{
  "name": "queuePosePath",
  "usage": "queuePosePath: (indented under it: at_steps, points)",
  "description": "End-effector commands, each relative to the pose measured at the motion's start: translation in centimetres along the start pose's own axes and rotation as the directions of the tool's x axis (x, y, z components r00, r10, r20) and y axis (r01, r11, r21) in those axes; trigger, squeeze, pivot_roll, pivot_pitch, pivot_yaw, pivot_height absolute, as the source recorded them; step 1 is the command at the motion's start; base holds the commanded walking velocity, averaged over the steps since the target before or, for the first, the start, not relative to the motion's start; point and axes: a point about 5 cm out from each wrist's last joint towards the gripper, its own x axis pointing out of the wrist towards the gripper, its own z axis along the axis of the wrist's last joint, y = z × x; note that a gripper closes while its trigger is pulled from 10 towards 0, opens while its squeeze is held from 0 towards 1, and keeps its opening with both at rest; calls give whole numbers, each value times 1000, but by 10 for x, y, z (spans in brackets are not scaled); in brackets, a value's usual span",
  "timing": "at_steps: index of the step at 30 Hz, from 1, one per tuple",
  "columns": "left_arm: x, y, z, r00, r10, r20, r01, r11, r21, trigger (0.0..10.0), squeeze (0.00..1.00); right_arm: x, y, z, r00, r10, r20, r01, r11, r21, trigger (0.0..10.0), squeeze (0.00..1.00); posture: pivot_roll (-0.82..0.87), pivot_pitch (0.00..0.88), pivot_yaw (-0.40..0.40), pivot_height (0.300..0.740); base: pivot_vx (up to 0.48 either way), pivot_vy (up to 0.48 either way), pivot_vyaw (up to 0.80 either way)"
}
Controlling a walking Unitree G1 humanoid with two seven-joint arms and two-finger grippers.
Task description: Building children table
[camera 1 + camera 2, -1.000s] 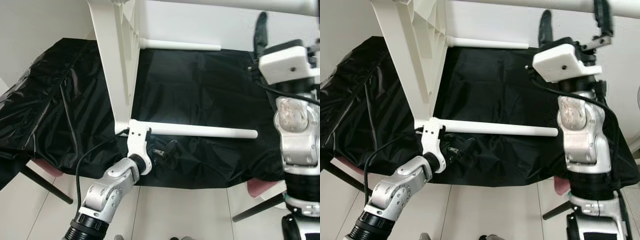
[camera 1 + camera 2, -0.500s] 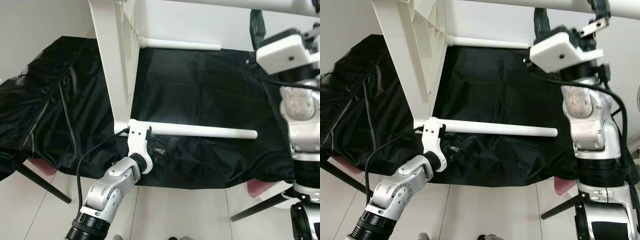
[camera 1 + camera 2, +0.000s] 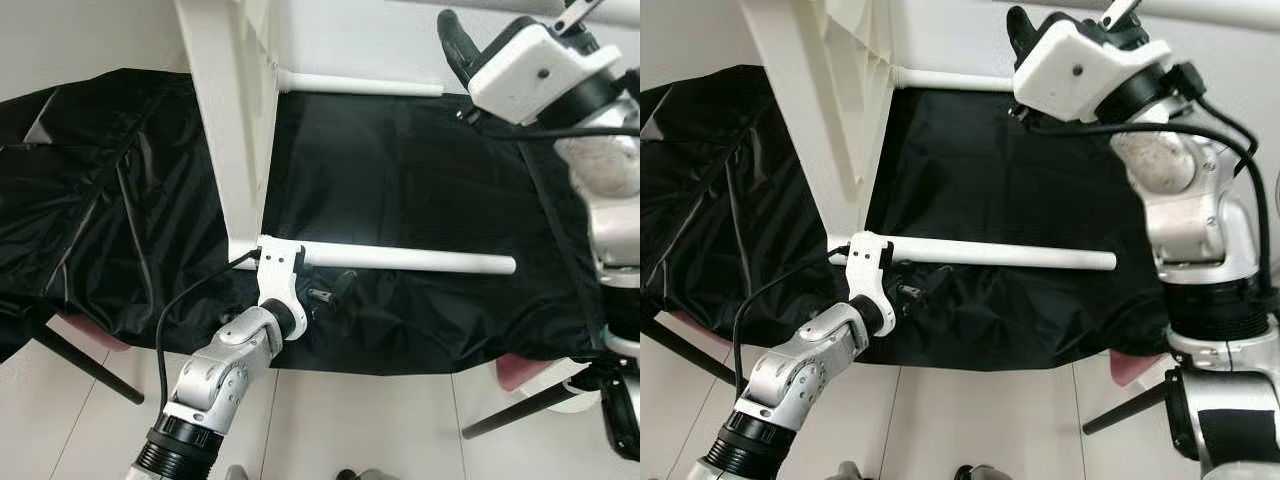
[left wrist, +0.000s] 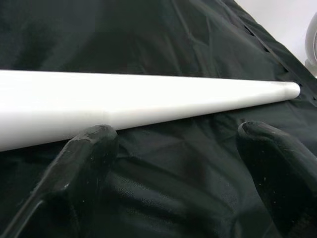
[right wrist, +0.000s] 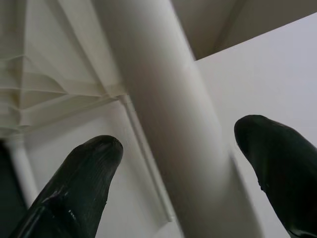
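I judge three legs fitted: the white tabletop (image 3: 232,120) stands on edge on the black sheet (image 3: 420,180). My left tool (image 4: 173,163) gapes under the near leg (image 3: 410,261); my right tool (image 5: 173,163) straddles the raised leg (image 5: 158,114), unclamped.

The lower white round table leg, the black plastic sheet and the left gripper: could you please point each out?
Lower white round table leg (image 3: 420,261): left eye view, mid-shaft.
Black plastic sheet (image 3: 400,170): left eye view, bare middle.
Left gripper (image 4: 173,153): left wrist view, between fingertips.
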Motion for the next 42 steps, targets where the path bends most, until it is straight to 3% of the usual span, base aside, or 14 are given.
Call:
queuePosePath:
  at_steps: [1,9,14,15,16,22,24,29,32,33,34,35,40,42]
  points:
    - [1,-6,-5,994,-102,-25,102,995,3,10000,0,3,-5,3,999,28,19,-28,999,-16,10000,0,-76,145,16,740,0,0,0]
    - [9,-12,-10,991,-115,-67,115,993,-9,10000,0,19,-47,-1,992,120,-29,-123,985,-117,10000,0,-85,147,30,740,0,0,0]
    - [14,-12,-12,992,-92,-81,89,996,-30,10000,0,20,-55,-5,987,148,-56,-154,980,-126,10000,0,-102,154,35,740,0,0,0]
    - [19,-11,-14,993,-57,-104,52,998,-48,10000,0,20,-60,-7,983,165,-74,-174,976,-133,4039,0,-108,157,35,740,0,0,0]
    - [23,-11,-15,992,-38,-121,29,997,-75,10000,0,20,-63,-9,979,182,-88,-193,971,-142,0,0,-108,157,35,740,0,0,0]
    - [41,0,-9,983,110,-149,-138,972,-189,10000,0,20,-68,-13,969,221,-110,-236,961,-146,0,0,-113,162,30,740,0,0,0]
    - [41,0,-9,983,110,-149,-138,972,-189,10000,0,20,-68,-13,969,221,-110,-236,961,-146,0,0,-113,162,30,740,0,0,0]
    - [53,22,12,946,299,-128,-322,914,-247,10000,0,20,-72,-13,969,222,-114,-236,962,-135,0,0,-114,166,33,740,0,0,0]
    - [53,28,15,932,341,-122,-361,895,-261,10000,0,21,-73,-13,968,223,-113,-237,962,-134,0,0,-113,167,35,740,0,0,0]
    - [51,37,17,903,409,-130,-428,853,-298,10000,0,21,-74,-12,969,222,-111,-235,963,-130,0,0,-113,168,37,740,0,0,0]
    - [51,37,17,903,409,-130,-428,853,-298,10000,0,21,-74,-12,969,222,-111,-235,963,-130,0,0,-113,168,37,740,0,0,0]
    - [48,46,21,877,464,-127,-479,820,-314,10000,0,21,-74,-12,969,222,-108,-235,964,-128,0,0,-112,169,40,740,0,0,0]
    - [45,53,28,853,509,-117,-515,784,-346,10000,0,21,-74,-12,968,226,-106,-238,963,-126,0,0,-112,169,40,740,0,0,0]
    - [40,66,41,802,590,-96,-573,713,-405,10000,0,21,-75,-12,968,228,-103,-239,964,-118,0,0,-99,173,39,740,0,0,0]
